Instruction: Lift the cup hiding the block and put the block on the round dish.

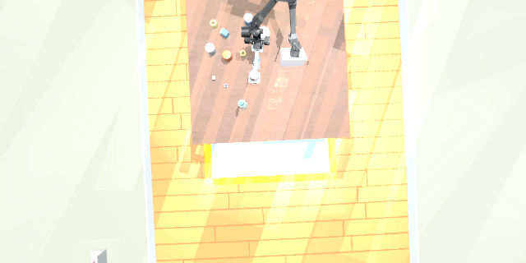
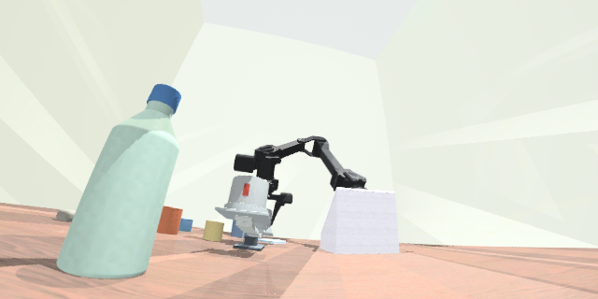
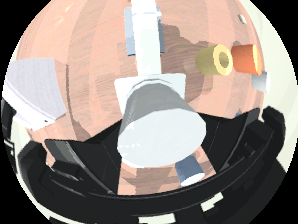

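1. Nearest the exterior camera, a pale-green bottle (image 1: 242,103) (image 2: 119,196) with a blue cap (image 2: 163,97) stands on the wooden table (image 1: 304,103) (image 2: 327,273) (image 3: 90,100).
2. Beyond it, a white cup with a red mark (image 1: 254,75) (image 2: 249,192) sits on the balance's (image 1: 256,61) (image 2: 252,225) (image 3: 148,57) near end.
3. At the far end, the black gripper (image 1: 256,43) (image 2: 272,220) (image 3: 156,117) grips the second cup (image 3: 162,137), low at the platform; the block is out of sight.
4. A pale disc (image 1: 265,33), apparently the dish, lies partly hidden below the arm.
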`<state>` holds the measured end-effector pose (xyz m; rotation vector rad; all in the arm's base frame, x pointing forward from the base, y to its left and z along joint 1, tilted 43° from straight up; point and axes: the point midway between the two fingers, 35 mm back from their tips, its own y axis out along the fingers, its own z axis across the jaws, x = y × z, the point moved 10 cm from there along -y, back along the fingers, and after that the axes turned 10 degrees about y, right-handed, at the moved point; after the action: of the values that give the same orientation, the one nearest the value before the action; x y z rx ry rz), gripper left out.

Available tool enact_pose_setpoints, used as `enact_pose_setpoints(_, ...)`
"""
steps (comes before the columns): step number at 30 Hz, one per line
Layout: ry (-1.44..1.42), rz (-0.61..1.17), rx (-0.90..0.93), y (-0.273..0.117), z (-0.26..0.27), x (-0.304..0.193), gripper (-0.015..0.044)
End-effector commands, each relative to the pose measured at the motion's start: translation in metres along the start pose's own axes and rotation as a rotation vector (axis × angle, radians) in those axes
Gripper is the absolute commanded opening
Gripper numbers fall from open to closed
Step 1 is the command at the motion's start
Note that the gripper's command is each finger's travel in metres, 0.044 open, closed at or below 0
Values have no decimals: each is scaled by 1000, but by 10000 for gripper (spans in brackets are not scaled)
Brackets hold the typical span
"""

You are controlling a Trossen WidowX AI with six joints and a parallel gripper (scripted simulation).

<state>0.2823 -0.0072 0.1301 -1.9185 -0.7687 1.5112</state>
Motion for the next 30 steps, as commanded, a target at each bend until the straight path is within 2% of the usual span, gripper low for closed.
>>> enact_pose_setpoints(1,8,-7,-6,-7,-3,0,0)
enact_pose_setpoints(30,8,-14,-4,-42,-7,3,0)
